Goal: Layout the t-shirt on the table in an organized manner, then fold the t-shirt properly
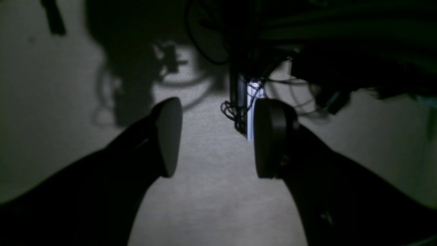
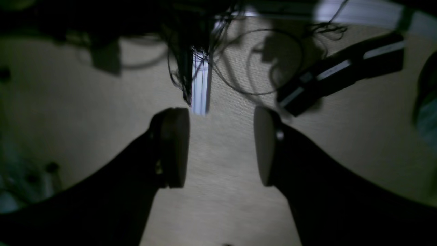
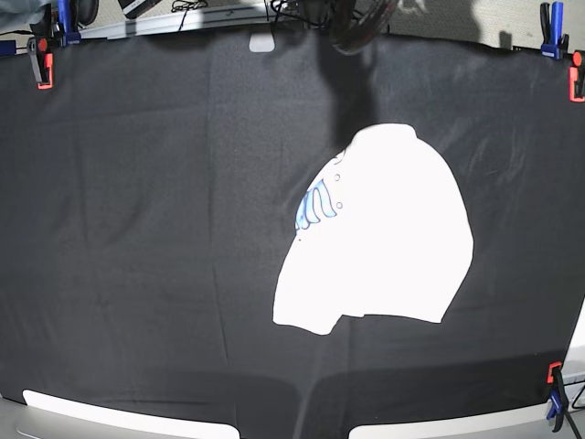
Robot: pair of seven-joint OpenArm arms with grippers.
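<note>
The t-shirt (image 3: pixel 384 247) lies crumpled in a white heap right of the middle of the table (image 3: pixel 137 229), with a patch of blue lettering (image 3: pixel 315 206) showing at its left edge. Neither arm appears in the base view. In the left wrist view my left gripper (image 1: pixel 218 140) hangs open with nothing between its pads, over pale carpet. The right wrist view gives the same picture: my right gripper (image 2: pixel 220 147) is open and empty above the floor. No wrist view shows the shirt or the table's top.
Orange and blue clamps (image 3: pixel 41 59) (image 3: pixel 555 389) hold the black cloth at its corners. Beyond both grippers stand an aluminium post (image 1: pixel 251 112) (image 2: pixel 199 82) and loose cables (image 2: pixel 273 61). A black bar (image 2: pixel 341 71) lies on the floor at the right.
</note>
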